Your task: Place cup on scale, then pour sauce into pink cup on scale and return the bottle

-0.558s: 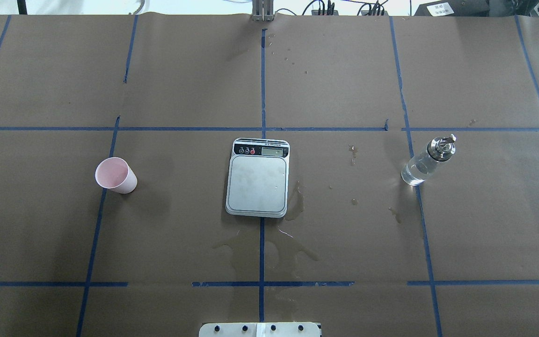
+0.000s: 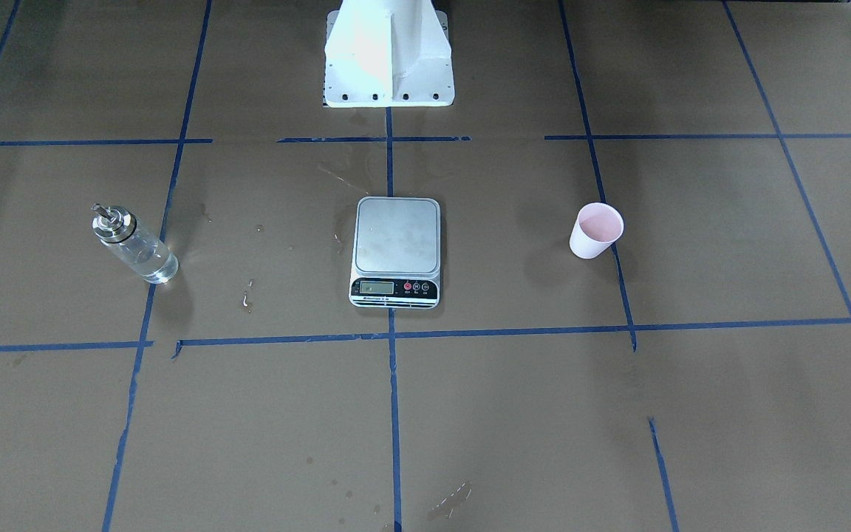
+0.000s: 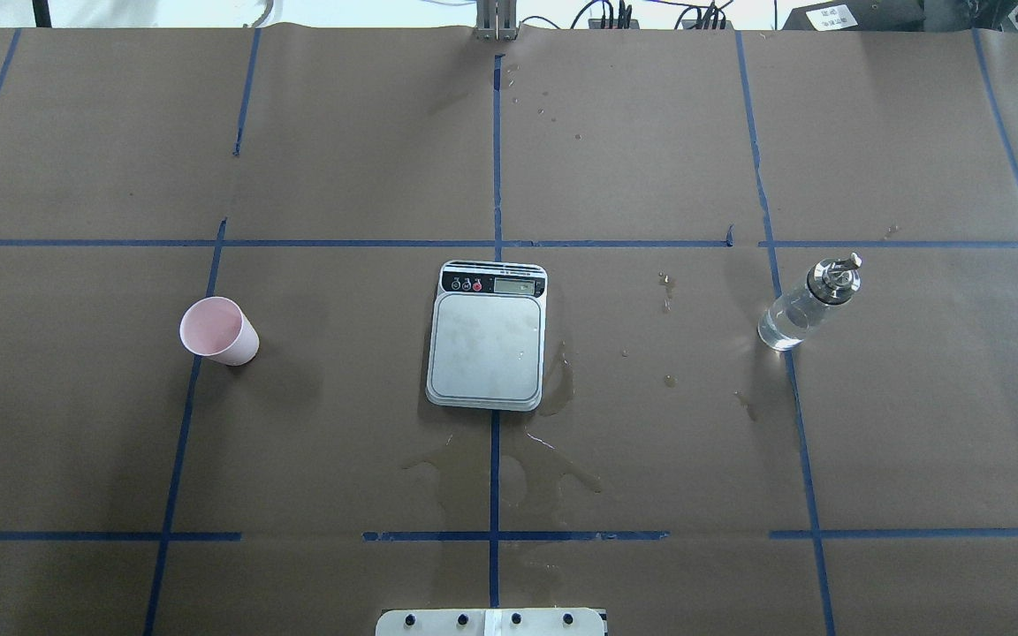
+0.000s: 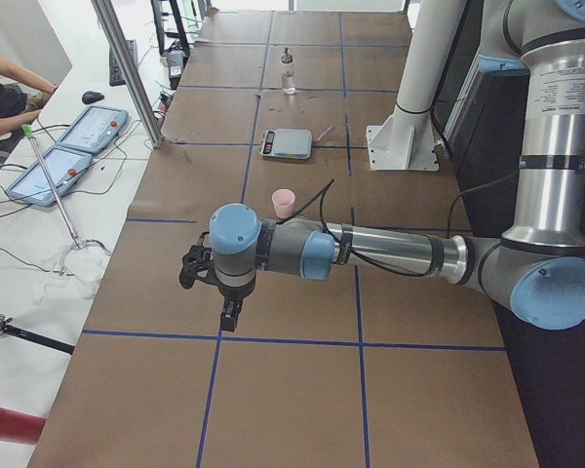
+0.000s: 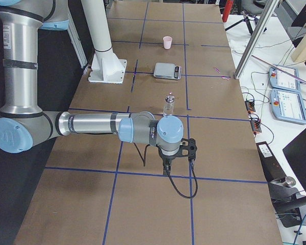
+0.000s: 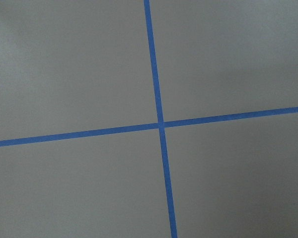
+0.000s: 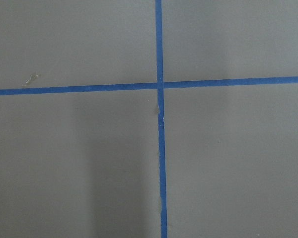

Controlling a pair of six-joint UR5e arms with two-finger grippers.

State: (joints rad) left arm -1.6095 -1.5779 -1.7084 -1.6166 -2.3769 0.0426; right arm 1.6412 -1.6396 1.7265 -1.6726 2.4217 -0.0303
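The pink cup (image 3: 219, 331) stands upright on the brown table paper, left of the scale; it also shows in the front view (image 2: 596, 230). The scale (image 3: 486, 344) lies mid-table with a bare steel platform (image 2: 396, 236). The glass bottle (image 3: 808, 305) with clear sauce stands to the right (image 2: 134, 245). My left gripper (image 4: 230, 314) hangs far out beyond the cup at the table's left end. My right gripper (image 5: 166, 167) hangs beyond the bottle (image 5: 169, 104) at the right end. I cannot tell whether either is open or shut. Both wrist views show only taped paper.
Wet stains (image 3: 509, 468) spread on the paper in front of the scale. The white robot base (image 2: 387, 52) stands in front of the scale. Blue tape lines (image 3: 496, 159) grid the table. Tablets (image 4: 73, 146) and cables lie past the far edge.
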